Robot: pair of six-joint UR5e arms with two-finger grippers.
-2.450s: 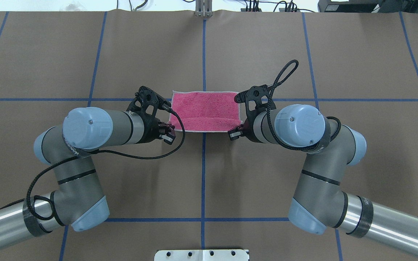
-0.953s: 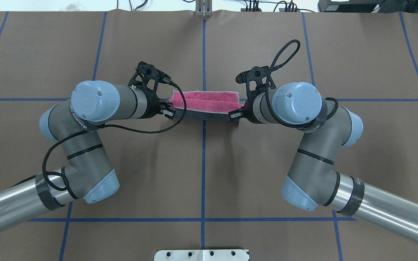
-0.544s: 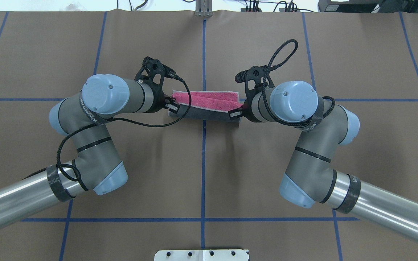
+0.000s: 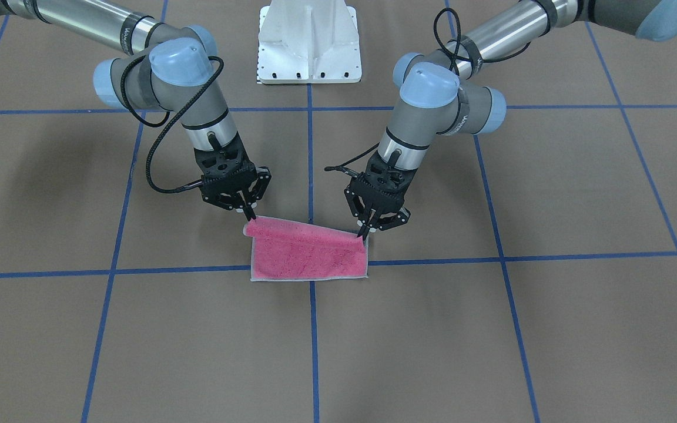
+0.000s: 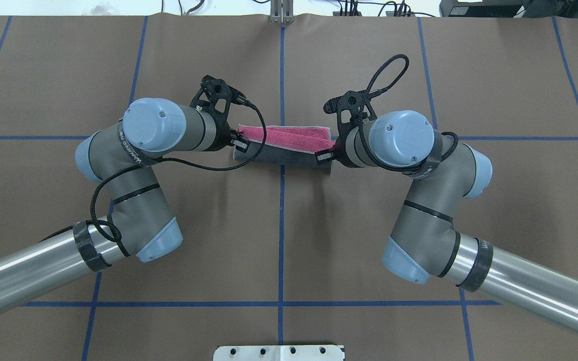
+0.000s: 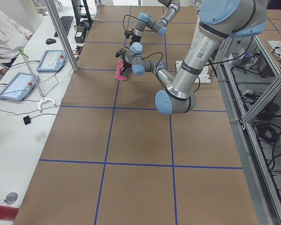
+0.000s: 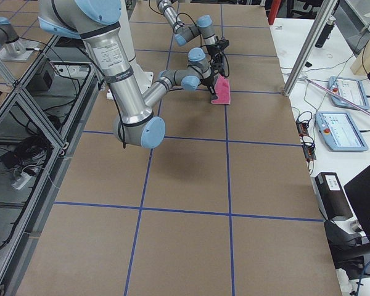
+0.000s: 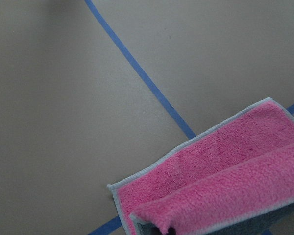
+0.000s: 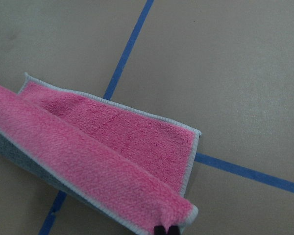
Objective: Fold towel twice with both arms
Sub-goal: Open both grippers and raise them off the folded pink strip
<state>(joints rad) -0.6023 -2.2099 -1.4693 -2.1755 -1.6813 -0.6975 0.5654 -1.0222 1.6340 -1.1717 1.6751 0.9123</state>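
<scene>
Clamped on the towel (image 5: pixel 289 139) with left gripper (image 5: pixel 239 144) and right gripper (image 5: pixel 324 155), fingers pinched down to the cloth, one raised corner each. Sitting around the middle of the table (image 5: pixel 193 75), across the crossing blue tape lines (image 5: pixel 281 225), far edge flat, held edge lifted and curled over it. Overhead: dark grey underside of the lifted flap below a pink strip; front-facing: pink only; wrist views: pink flap arching over the flat pink layer.
</scene>
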